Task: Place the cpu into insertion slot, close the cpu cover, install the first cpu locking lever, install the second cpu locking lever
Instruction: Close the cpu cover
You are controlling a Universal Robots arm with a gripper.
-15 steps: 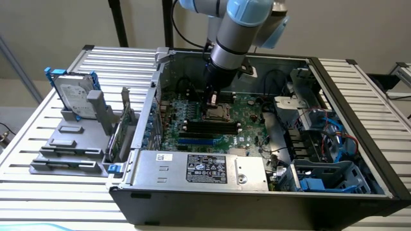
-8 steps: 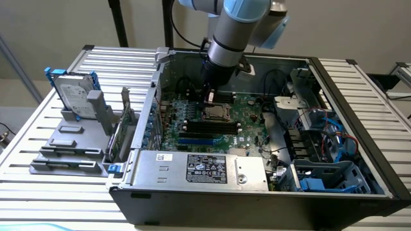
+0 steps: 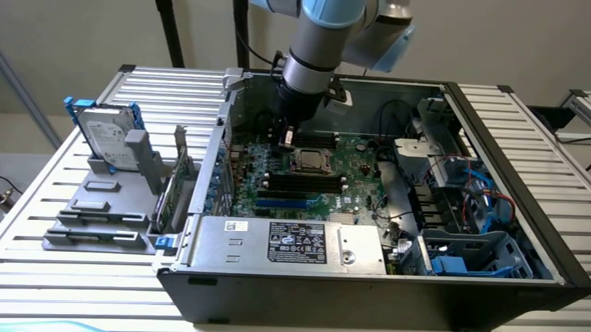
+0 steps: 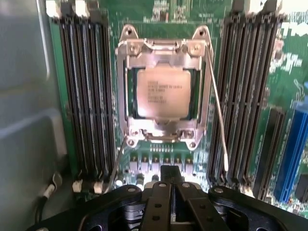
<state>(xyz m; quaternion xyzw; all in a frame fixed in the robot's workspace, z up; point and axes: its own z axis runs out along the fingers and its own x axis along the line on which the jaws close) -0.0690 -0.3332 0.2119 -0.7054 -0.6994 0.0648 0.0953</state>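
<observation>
Hand (image 4: 169, 174), clenched and empty, hovers over the motherboard (image 4: 166, 10). Just ahead of the hand the chip (image 4: 160, 92) sits in the socket (image 4: 193, 96), the cover (image 4: 122, 96) lowered around it; two thin levers (image 4: 217, 115) angle outward beside the cover.

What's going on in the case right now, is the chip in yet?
Yes. The cpu sits in the insertion slot, and the cpu cover lies down around it, with the chip showing through its window. The arm's gripper is shut with nothing in it, hanging just above the motherboard beside the socket. A thin locking lever angles out alongside the cover and looks unlatched.
</observation>
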